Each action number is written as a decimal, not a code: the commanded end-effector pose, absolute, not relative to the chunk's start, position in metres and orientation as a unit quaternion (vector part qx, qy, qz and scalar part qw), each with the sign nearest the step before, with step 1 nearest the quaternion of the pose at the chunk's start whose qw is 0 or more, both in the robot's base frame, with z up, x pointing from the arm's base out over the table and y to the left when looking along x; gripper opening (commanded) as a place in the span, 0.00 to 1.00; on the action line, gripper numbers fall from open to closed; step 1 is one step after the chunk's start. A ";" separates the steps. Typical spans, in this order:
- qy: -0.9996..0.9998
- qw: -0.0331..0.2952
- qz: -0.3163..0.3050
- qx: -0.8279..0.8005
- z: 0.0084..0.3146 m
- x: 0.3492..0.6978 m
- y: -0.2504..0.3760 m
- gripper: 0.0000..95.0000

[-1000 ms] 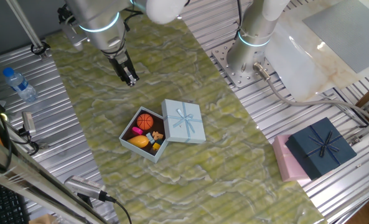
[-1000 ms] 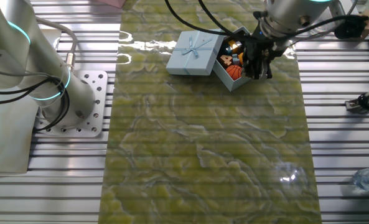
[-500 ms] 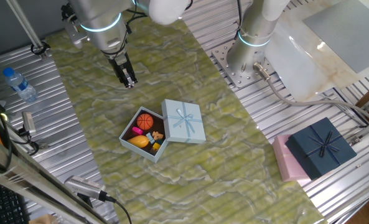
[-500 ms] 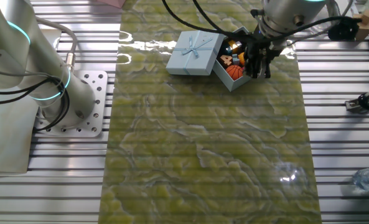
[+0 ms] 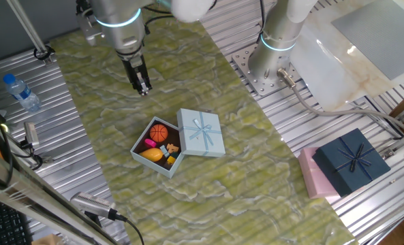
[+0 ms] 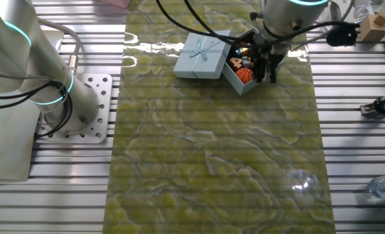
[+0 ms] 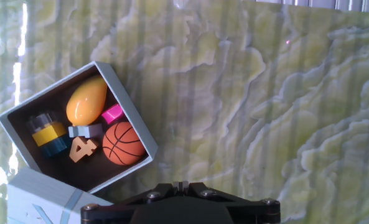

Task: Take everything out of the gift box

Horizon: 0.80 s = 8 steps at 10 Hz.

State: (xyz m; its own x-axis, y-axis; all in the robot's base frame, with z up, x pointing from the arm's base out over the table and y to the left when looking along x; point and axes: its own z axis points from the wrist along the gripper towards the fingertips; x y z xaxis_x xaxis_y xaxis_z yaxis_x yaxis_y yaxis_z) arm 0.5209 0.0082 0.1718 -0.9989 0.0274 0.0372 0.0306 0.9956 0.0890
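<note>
Fingers [image 5: 143,88] clenched and empty, now slightly turned but no farther from the still-full gift box [image 5: 158,147]

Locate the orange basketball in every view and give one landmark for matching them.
One fixed view: basketball sits in the far corner of the open gift box, just left of the lid.
The other fixed view: basketball lies in the box's near corner, beside the claw.
Hand view: basketball at lower centre-left, inside the box.
Shared landmark: the pale-blue lid.
</note>
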 end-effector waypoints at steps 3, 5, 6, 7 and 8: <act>-0.998 0.050 -0.043 0.022 0.170 0.519 0.010 0.00; -0.997 0.050 -0.044 0.027 0.166 0.513 0.009 0.00; -0.997 0.050 -0.044 0.031 0.165 0.511 0.009 0.00; -0.998 0.047 -0.047 0.023 0.164 0.510 0.009 0.00; -0.999 0.027 -0.046 0.009 0.163 0.508 0.009 0.00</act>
State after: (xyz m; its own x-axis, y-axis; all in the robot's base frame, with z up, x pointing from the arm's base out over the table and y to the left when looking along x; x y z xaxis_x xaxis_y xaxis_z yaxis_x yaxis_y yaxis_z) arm 0.5065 0.0087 0.1637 -0.9947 -0.0563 0.0863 -0.0488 0.9950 0.0871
